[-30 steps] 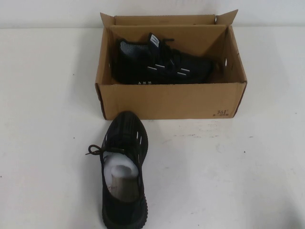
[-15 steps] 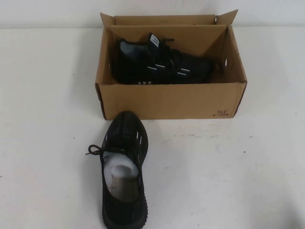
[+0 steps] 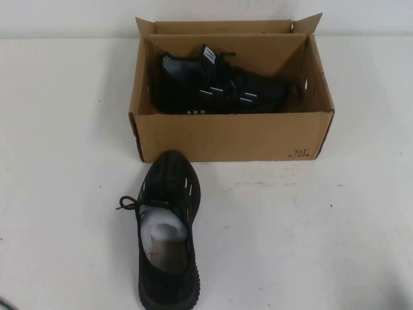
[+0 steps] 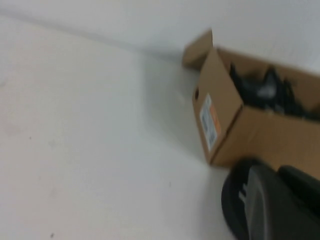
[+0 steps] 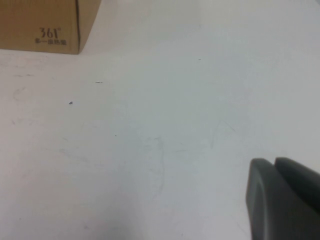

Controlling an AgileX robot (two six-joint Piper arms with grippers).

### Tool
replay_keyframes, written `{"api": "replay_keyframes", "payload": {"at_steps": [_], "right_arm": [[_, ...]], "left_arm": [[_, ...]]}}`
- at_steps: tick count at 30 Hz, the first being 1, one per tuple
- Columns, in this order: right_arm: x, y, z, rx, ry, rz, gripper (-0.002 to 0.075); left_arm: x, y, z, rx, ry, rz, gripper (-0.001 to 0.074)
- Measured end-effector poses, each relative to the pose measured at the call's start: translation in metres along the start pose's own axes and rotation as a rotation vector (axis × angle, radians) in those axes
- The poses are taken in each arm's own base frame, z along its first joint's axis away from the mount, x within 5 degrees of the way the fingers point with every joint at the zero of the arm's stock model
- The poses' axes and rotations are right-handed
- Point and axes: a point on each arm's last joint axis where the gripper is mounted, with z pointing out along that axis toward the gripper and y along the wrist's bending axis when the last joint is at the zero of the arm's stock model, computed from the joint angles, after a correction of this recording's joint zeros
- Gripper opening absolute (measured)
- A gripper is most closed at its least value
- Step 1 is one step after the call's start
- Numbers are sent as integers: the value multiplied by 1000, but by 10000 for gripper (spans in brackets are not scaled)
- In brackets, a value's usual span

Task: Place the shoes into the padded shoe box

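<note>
The brown cardboard shoe box point(image 3: 226, 137) stands open at the back middle of the table. One black sneaker point(image 3: 219, 87) lies on its side inside it. The other black sneaker point(image 3: 166, 226), with white paper stuffing, stands on the table in front of the box, toe toward it. Neither gripper shows clearly in the high view. In the left wrist view my left gripper point(image 4: 282, 200) is shut and empty, raised over the table to the left of that sneaker, with the box point(image 4: 260, 135) beyond. My right gripper point(image 5: 275, 195) is shut and empty over bare table, well away from the box's "361" corner point(image 5: 30, 20).
The white table point(image 3: 310, 232) spreads on both sides of the sneaker and the box. A white wall runs behind the box. The box has short raised flaps at its back corners point(image 3: 310, 22).
The shoes and the box have not moved. A thin dark sliver now shows at the bottom left corner of the high view.
</note>
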Motion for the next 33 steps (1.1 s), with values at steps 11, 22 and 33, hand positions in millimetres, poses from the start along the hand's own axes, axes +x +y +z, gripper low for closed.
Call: {"api": "replay_keyframes", "payload": {"at_steps": [11, 22, 33], "right_arm": [[0, 0, 0, 0, 0, 0, -8], [0, 0, 0, 0, 0, 0, -8], [0, 0, 0, 0, 0, 0, -8]], "left_arm": [[-60, -27, 57, 77, 631, 350, 2], [-60, -60, 139, 569, 770, 617, 0], [-32, -104, 192, 909, 872, 951, 295]]}}
